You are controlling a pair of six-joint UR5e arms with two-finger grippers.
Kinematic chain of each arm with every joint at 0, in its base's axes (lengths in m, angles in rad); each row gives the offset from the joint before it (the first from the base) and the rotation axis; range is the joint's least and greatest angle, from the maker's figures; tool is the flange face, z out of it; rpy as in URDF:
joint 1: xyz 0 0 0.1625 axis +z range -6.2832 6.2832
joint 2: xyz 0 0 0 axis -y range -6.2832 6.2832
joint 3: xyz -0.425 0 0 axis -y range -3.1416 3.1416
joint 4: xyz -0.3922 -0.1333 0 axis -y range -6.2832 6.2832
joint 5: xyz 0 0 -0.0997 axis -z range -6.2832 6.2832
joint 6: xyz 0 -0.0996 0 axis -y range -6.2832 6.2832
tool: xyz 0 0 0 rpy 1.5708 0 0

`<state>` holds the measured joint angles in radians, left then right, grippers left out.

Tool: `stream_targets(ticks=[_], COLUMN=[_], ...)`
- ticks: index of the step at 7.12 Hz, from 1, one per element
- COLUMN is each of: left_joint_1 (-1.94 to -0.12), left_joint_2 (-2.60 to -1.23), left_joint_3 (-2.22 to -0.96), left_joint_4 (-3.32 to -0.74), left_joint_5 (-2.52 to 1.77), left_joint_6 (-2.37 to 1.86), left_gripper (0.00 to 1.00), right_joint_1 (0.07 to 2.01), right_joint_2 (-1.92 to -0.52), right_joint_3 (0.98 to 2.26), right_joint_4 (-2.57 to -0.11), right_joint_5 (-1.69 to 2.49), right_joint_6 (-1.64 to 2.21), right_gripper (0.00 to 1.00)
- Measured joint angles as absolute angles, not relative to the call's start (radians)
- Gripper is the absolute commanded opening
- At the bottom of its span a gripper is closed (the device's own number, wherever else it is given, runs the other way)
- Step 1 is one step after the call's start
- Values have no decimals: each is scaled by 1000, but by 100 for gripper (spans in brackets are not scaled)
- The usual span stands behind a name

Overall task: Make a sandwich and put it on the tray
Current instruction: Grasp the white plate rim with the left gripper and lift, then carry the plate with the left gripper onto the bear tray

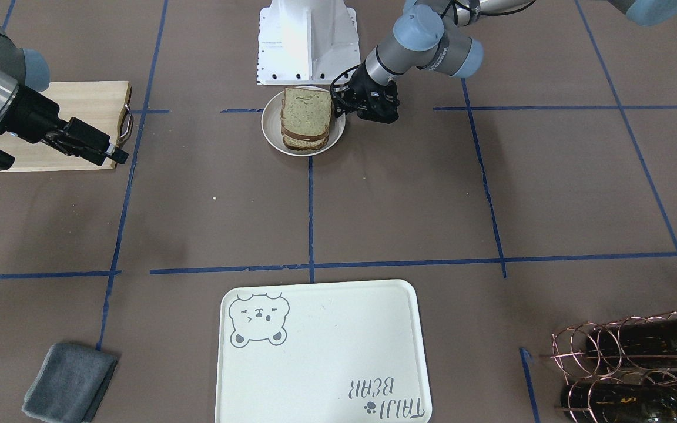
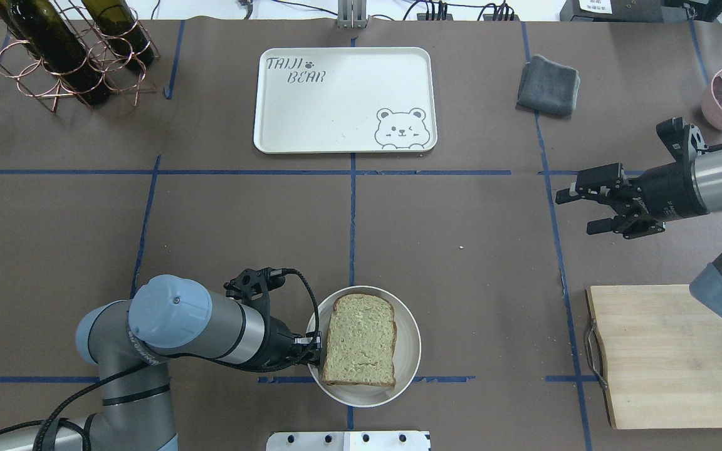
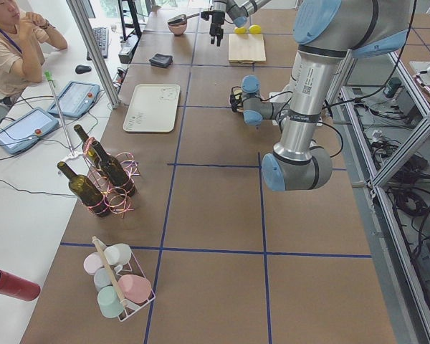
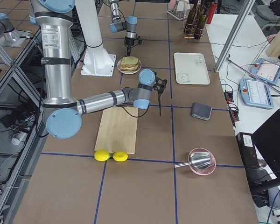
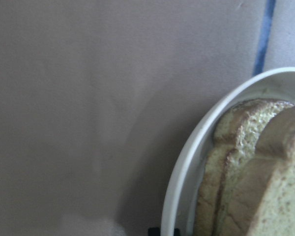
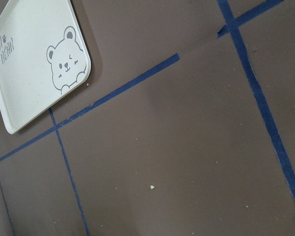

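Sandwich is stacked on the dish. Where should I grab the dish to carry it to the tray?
Best bet: pinch the dish rim on its robot's-left side, coming in low from where the left gripper sits. The sandwich covers the middle, leaving only the thin raised rim bare.

The left tool [image 2: 314,352] is nearly closed: its tips are at the rim of the dish [image 2: 408,351], beside the sandwich [image 2: 361,339]. The tray [image 1: 321,358] runs off the front view's bottom edge.
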<state>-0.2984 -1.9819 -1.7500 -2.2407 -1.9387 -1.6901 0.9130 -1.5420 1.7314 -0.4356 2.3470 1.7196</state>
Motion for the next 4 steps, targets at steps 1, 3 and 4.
stream_targets(ticks=[1,3,4], left_joint_1=[-322,-388,-428], left_joint_2=[-2000,-2048,-2074], left_joint_3=[-1754,-1751,-1736], left_joint_4=[-2248,-2257,-2255], left_joint_5=[-1939,-1939,-1939], left_joint_6=[-1762,-1936,-2038], left_gripper=[0,0,0], right_joint_1=[914,915,916], right_joint_2=[-1543,-1557,-1569], right_joint_3=[1732,1738,1743], right_joint_4=[-435,-428,-419], right_joint_5=[2347,2347,2347], right_joint_6=[1720,1718,1717], right_gripper=[100,100,100])
